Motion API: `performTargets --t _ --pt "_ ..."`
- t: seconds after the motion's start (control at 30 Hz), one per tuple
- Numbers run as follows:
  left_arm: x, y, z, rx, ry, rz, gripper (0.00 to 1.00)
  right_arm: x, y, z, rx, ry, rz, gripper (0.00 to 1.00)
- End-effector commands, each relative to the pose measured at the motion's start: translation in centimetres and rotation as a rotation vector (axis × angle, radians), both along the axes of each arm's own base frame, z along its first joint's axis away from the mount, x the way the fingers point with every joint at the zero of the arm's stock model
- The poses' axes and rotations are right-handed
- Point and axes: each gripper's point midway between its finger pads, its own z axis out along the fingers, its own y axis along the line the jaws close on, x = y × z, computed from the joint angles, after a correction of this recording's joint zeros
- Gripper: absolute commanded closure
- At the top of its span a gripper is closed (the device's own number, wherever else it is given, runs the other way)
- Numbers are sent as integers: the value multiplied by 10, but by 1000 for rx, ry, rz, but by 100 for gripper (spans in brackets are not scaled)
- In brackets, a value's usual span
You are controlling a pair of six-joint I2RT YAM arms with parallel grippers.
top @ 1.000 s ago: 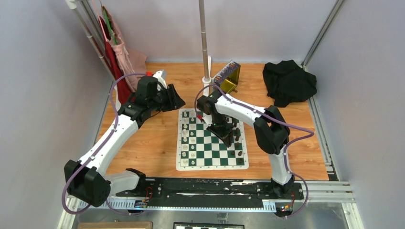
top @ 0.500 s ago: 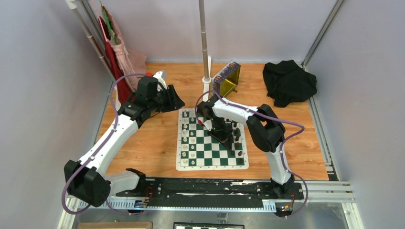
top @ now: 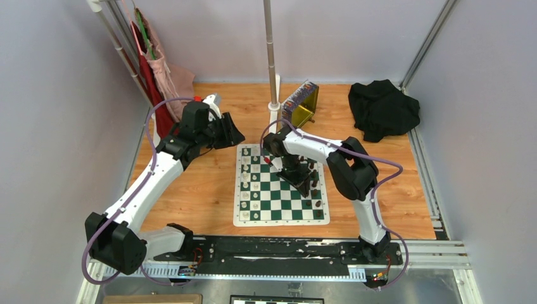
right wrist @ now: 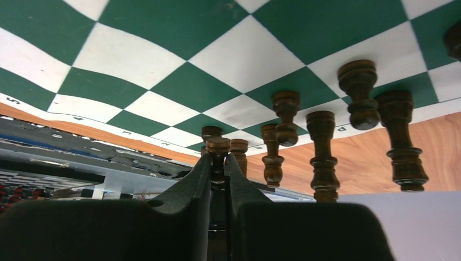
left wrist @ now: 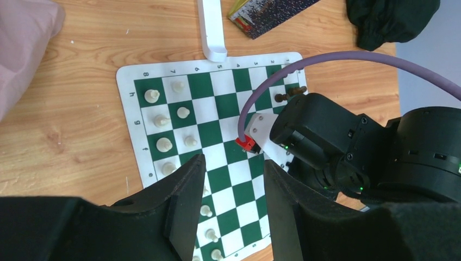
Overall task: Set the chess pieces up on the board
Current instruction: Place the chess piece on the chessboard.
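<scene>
Chess pieces (right wrist: 321, 152) of dark wood are seen standing along the right side of the board (top: 278, 204). One more dark piece (right wrist: 218, 145) is pinched between the fingers of the right pincer (right wrist: 218, 160), close to its standing neighbours. Whether it touches the board cannot be told. The placing step is judged to be in hand. Next, the piece would need to be lowered upright onto a free square without the neighbours being knocked, then released. The left pincer (left wrist: 232, 176) is held spread and empty above the board, near the cream pieces (left wrist: 163, 144).
</scene>
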Motion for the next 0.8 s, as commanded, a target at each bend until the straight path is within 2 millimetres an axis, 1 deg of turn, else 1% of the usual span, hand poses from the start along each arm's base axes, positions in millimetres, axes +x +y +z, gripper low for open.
performTargets --t 0.0,0.4,0.6,0.77 --pt "6 -1 12 -14 -36 -1 51 4 -16 -4 -59 11 -1 100" --pt "8 -3 8 -17 -28 -5 51 6 -19 -9 -65 21 -11 100" --pt "8 -3 6 -16 -23 -5 51 7 -19 -10 -63 21 -9 97" --pt "8 -3 5 -17 -23 -4 51 7 -18 -11 -62 23 -9 93"
